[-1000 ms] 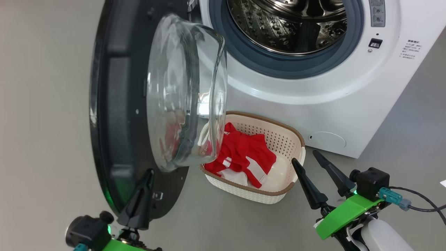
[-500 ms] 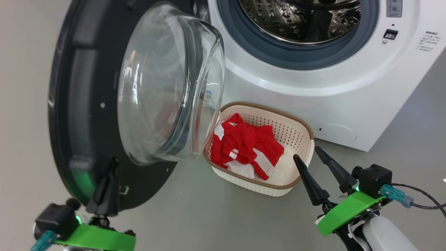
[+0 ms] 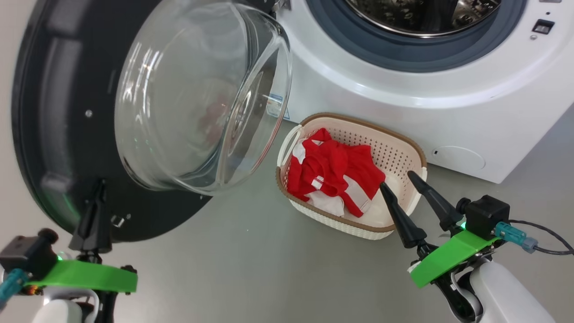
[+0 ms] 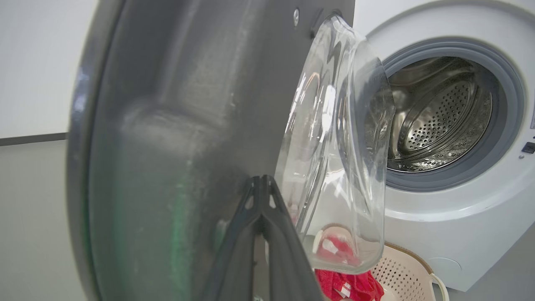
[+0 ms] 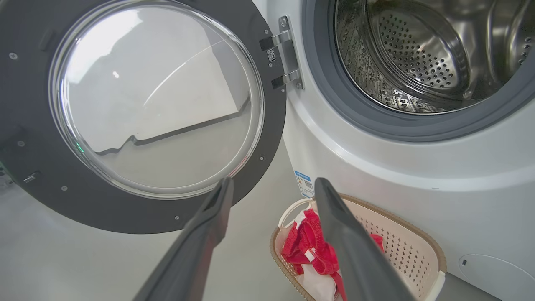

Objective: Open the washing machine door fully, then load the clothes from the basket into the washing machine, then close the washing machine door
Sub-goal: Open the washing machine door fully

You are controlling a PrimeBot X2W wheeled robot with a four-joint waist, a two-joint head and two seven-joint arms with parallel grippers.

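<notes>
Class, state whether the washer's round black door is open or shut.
Open: the glossy black glass-windowed door stands swung aside, exposing the perforated steel drum.

Bright, even, diffuse light all round me; only faint soft shadow on the floor beneath the basket; white glare streaks across the glass of the washing machine door; the drum glints; in my left wrist view the door panel smears soft, my left gripper close and blurred; wrist-view edges bow.

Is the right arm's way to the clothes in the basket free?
Probably yes: the open right gripper hangs by the basket rim, the clothes lie uncovered, and the door stands off to the left.
</notes>
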